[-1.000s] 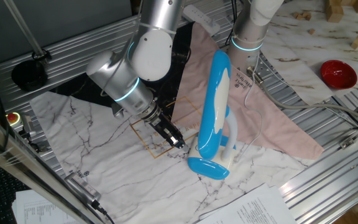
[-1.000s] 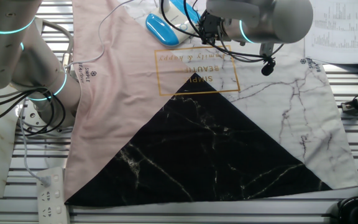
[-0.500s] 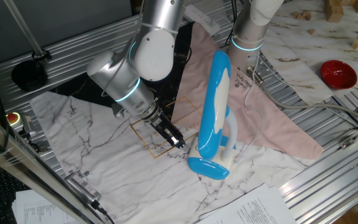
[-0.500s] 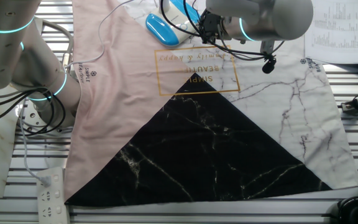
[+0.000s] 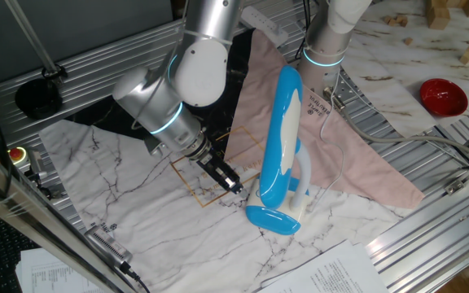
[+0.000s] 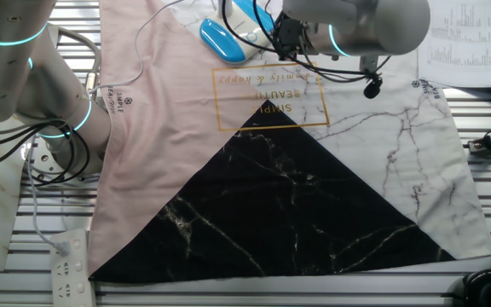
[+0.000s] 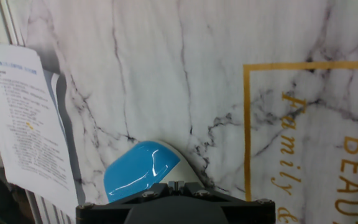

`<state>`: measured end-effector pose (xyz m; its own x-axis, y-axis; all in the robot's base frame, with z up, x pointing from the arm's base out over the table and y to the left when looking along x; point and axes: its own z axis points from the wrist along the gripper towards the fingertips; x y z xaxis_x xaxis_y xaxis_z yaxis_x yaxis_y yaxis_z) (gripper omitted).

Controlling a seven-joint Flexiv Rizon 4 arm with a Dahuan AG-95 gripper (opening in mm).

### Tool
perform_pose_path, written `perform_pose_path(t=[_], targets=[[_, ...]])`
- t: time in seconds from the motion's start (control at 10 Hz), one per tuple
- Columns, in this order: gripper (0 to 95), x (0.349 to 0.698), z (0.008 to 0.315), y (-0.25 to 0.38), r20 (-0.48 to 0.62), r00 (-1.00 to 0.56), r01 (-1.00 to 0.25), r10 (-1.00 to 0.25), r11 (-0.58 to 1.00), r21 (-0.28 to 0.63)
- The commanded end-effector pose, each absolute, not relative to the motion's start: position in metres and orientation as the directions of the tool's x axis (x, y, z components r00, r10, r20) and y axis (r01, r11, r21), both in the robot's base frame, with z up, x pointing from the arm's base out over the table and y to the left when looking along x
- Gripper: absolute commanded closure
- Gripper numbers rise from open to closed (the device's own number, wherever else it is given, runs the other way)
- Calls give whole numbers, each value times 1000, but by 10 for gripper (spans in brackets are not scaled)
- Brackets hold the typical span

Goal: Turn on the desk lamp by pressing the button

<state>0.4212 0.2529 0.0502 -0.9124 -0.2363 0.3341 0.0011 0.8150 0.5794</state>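
The desk lamp stands on the marble-print cloth, with its long blue and white head (image 5: pixel 282 130) upright and folded over the oval blue base (image 5: pixel 273 218). My gripper (image 5: pixel 234 185) is low over the cloth, just left of the base and pointing at it. The other fixed view shows the base (image 6: pixel 221 40) at the top edge with the gripper (image 6: pixel 281 36) beside it. In the hand view the glossy blue base (image 7: pixel 138 177) lies right in front of my fingertips (image 7: pixel 174 184), which are shut together and hold nothing. I can just make out the button.
A second arm (image 5: pixel 330 41) stands behind the lamp, with cables over the pink cloth (image 5: pixel 357 163). A red bowl (image 5: pixel 443 95) sits at the far right. Printed papers (image 7: pixel 23 118) lie beyond the cloth's edge. A gold-framed print (image 6: pixel 269 89) marks the cloth.
The arm has barely shifted. The gripper stays beside the lamp base, and the lamp has not moved.
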Motion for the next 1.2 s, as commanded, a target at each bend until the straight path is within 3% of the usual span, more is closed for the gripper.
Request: perform_pose_path(t=[0.1, 0.7, 1.2], targets=[[950, 421, 50, 253, 344, -905, -16, -251, 826, 563], [950, 419, 52, 252, 329, -899, -60, -291, 823, 564], [950, 406, 67, 257, 369, -895, 2, -252, 823, 567]])
